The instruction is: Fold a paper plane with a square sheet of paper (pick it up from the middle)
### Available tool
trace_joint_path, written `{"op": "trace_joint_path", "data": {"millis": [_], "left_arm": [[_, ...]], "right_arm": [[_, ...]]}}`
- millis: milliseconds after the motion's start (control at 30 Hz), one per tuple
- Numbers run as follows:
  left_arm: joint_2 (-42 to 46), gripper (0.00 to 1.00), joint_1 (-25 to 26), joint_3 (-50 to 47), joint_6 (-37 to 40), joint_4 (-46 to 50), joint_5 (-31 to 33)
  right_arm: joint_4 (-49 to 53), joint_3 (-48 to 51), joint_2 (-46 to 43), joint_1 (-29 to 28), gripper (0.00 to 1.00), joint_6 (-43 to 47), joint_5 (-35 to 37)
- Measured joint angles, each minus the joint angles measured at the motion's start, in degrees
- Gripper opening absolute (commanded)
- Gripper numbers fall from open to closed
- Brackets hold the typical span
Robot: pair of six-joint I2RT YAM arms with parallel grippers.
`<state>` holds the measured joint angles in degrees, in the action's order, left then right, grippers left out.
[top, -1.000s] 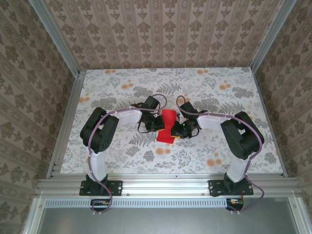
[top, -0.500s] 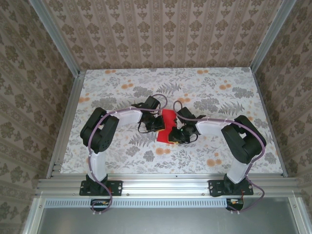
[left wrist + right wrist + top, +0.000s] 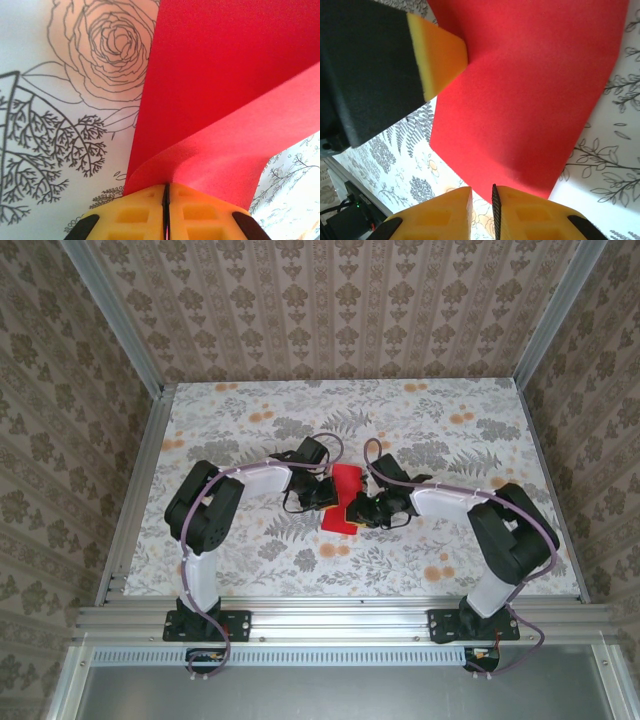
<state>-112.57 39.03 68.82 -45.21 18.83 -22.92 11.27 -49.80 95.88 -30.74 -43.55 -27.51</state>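
Note:
The square sheet of paper point(image 3: 346, 484) is bright red and lies on the flowered table point(image 3: 250, 430) between the two arms. My left gripper point(image 3: 166, 189) is shut on its near edge, and the pinched strip curls up off the flat part point(image 3: 220, 65). My right gripper point(image 3: 482, 194) is open by a narrow gap, with table showing between the yellow fingers. The paper's point(image 3: 530, 95) near edge reaches just to those fingertips. In the right wrist view the left gripper's yellow fingertip point(image 3: 439, 54) rests on the sheet's far side. From above, the left gripper point(image 3: 326, 492) and right gripper point(image 3: 360, 508) flank the paper.
Patterned walls and metal rails point(image 3: 135, 500) enclose the table. Loose cables point(image 3: 330, 445) arch over both wrists near the paper. Open tabletop lies to the far left, far right point(image 3: 470, 440) and behind the arms.
The right gripper has lifted slightly, and the right elbow has swung outward to the right. The left arm has stayed put, holding the paper.

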Motion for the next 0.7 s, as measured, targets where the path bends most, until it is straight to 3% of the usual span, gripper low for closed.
{"op": "trace_joint_path", "data": {"millis": [333,700], "left_arm": [[0.00,0.10,0.07,0.00,0.00,-0.02,0.00],[0.00,0.10,0.07,0.00,0.00,-0.02,0.00]], "right_arm": [[-2.47,4.52,1.46,0.26,0.19,0.26,-1.01],[0.66,-2.69,-1.27,4.55,0.19,1.81,1.64]]}}
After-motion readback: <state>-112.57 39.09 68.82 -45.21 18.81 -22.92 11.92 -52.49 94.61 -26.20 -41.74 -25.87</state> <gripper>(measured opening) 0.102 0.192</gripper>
